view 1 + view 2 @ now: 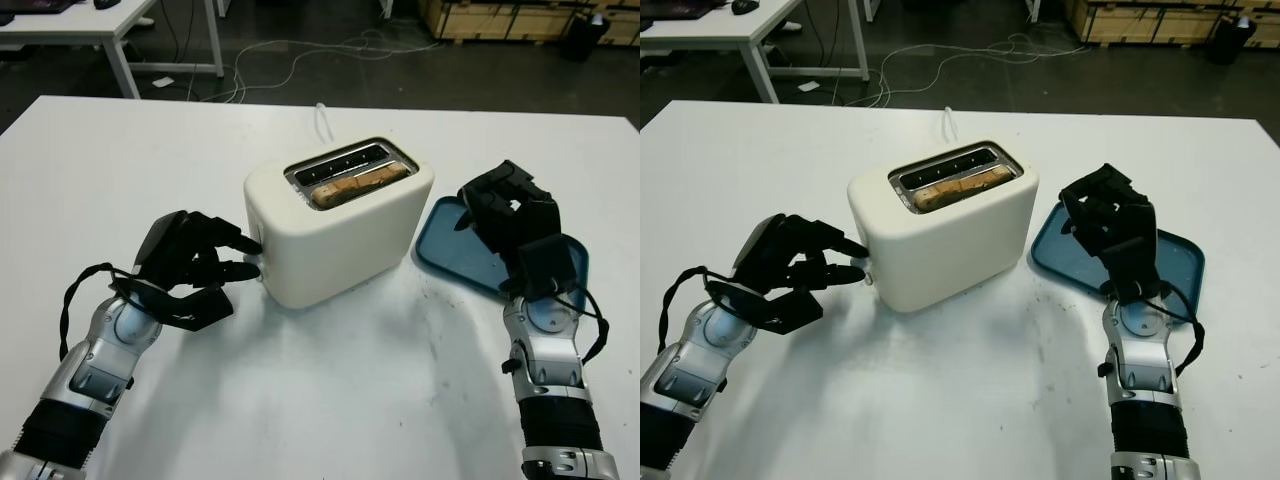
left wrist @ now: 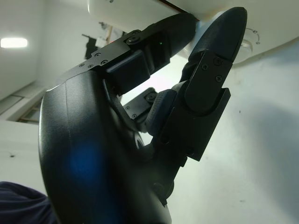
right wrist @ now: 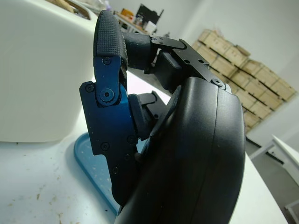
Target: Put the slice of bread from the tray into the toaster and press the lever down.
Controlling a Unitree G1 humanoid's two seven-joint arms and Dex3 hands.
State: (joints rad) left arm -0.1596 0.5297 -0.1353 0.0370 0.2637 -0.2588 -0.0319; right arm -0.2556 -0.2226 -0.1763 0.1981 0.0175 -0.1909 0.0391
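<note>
A cream toaster [image 1: 340, 235] stands mid-table, and a slice of bread [image 1: 358, 185] sits low in its near slot. My left hand [image 1: 238, 255] is at the toaster's left end, holding nothing, with its fingertips [image 2: 219, 32] against the end wall where the small lever [image 1: 868, 264] sticks out. The blue tray [image 1: 450, 250] lies bare just right of the toaster. Above that tray hovers my right hand [image 1: 500, 205], closed and holding nothing, with the toaster's side [image 3: 42, 70] close beside it.
The toaster's white cord [image 1: 322, 115] runs toward the table's far edge. Beyond the table are a white desk [image 1: 80, 30] at the back left, loose cables on the dark floor [image 1: 300, 55] and wooden crates [image 1: 500, 18] at the back right. The white tabletop [image 1: 350, 400] in front is bare.
</note>
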